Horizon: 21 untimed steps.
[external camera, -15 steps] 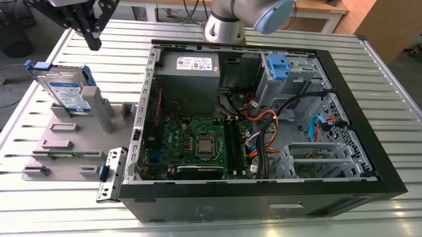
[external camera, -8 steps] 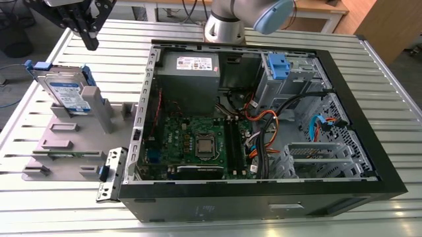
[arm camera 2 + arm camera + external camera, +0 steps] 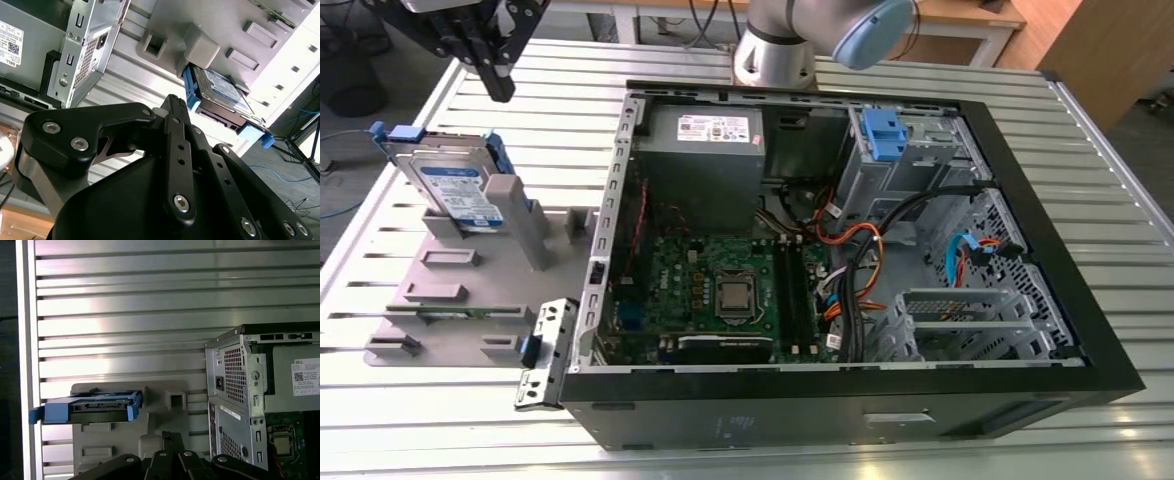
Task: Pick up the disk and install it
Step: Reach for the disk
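Progress: no step done yet by the look of it; pickup + install both left.
Disk: on edge in grey holder, exterior view's left, outside PC case.
Gripper: up above disk, apart, no contact; pressed together, holding nothing.
Case: lies open on tabletop, just beside holder, on exterior view's right.

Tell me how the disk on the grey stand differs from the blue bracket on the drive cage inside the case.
The disk leans tilted on the grey stand outside the case; the blue bracket sits inside it, on the drive cage. The disk shows a silver body with a white-and-blue label; the bracket shows plain blue plastic. Both have bright blue parts.
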Available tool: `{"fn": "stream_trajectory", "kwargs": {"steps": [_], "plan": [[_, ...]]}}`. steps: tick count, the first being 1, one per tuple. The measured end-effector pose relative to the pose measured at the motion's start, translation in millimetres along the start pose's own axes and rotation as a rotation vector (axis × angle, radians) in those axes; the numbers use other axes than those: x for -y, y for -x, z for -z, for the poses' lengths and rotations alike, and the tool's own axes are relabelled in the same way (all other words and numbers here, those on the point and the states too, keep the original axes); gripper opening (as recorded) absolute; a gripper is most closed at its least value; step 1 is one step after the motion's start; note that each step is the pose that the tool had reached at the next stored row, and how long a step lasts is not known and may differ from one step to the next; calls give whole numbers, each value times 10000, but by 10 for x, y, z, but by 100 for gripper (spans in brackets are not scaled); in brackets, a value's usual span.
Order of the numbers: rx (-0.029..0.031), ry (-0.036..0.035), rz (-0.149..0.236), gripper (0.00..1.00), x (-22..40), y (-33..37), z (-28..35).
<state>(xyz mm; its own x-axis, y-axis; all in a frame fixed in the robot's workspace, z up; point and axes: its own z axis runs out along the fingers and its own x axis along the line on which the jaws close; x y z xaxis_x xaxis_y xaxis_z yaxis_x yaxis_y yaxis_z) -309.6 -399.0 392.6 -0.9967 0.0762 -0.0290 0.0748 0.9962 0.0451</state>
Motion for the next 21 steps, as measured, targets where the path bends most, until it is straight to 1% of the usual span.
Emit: {"fn": "stream_trajectory", "kwargs": {"steps": [21], "plan": [[0,1,-1,11,6,-83,2]]}}
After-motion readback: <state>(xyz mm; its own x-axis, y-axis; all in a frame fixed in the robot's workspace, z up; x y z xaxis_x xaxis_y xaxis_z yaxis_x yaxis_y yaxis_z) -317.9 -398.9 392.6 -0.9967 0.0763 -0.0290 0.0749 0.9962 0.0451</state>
